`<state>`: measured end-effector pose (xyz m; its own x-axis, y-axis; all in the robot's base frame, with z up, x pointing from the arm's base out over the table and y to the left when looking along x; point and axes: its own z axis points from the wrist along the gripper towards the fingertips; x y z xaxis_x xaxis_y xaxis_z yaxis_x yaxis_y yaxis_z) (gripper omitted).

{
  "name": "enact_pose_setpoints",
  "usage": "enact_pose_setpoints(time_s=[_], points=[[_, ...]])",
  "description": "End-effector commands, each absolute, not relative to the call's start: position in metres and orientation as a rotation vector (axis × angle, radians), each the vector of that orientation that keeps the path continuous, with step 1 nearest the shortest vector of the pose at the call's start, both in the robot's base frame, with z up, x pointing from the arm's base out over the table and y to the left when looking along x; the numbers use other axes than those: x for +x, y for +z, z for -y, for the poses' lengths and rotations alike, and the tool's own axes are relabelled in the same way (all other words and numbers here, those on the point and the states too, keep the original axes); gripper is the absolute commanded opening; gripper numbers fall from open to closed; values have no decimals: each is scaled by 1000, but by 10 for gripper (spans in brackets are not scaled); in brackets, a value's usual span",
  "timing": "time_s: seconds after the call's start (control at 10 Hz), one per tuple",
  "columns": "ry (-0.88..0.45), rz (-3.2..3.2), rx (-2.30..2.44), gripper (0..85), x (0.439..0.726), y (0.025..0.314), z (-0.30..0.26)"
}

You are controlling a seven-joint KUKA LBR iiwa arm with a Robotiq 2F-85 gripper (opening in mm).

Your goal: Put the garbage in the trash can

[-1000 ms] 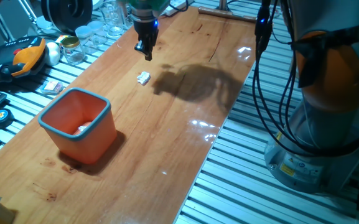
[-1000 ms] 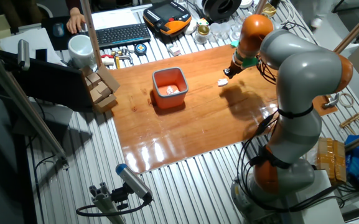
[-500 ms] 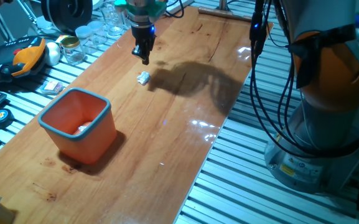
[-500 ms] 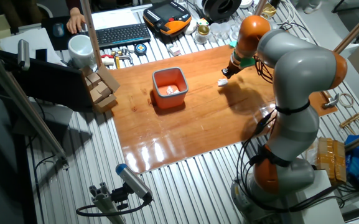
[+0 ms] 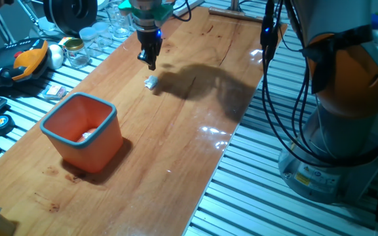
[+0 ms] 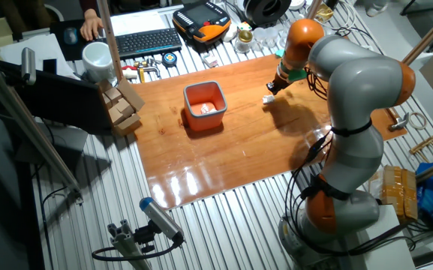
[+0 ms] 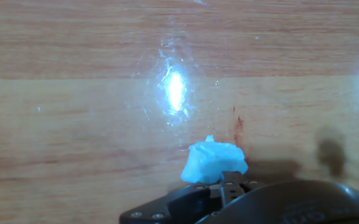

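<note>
Lying loose on bare wood toward the far end of the desk, garbage (image 5: 151, 82) sits near the edge lined with glass jars (image 5: 113, 23), well apart from trash can (image 5: 84, 131). Directly above it, not yet touching: gripper (image 5: 151, 60), pointed straight down, presumably lined up for a top grasp. Finger state: closed, tips look close together in the fixed views, hand view shows only the dark housing at bottom with the scrap just ahead of it. Trash can upright near the opposite end of the desk, mouth open, something pale already inside; judged ready to receive a drop. Wooden desk (image 5: 195, 131) glossy, lamp glare, arm shadow beside the scrap. Around: slatted metal bench, keyboard (image 6: 145, 41), white mug (image 6: 96, 58), orange pendant (image 5: 28, 56), cables, robot base (image 6: 336, 210) off the desk's long edge.
</note>
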<state>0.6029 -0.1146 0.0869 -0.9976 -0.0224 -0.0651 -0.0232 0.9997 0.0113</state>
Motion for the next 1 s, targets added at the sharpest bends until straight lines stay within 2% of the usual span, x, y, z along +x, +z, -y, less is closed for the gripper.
enact_pose_setpoints(time_s=[0.0, 0.3, 0.4, 0.5, 0.6, 0.7, 0.8, 0.9], points=[[20, -3079, -38, 0, 604, 86, 115], [1, -3070, -34, 0, 606, 81, 115], [2, -3064, -29, 170, 607, 79, 115], [2, -3054, -22, 170, 608, 77, 115], [5, -3046, -10, 340, 608, 75, 116], [12, -3040, -3, 340, 608, 75, 116], [2, -3035, -8, 510, 608, 74, 117], [9, -3032, -7, 510, 608, 73, 118]])
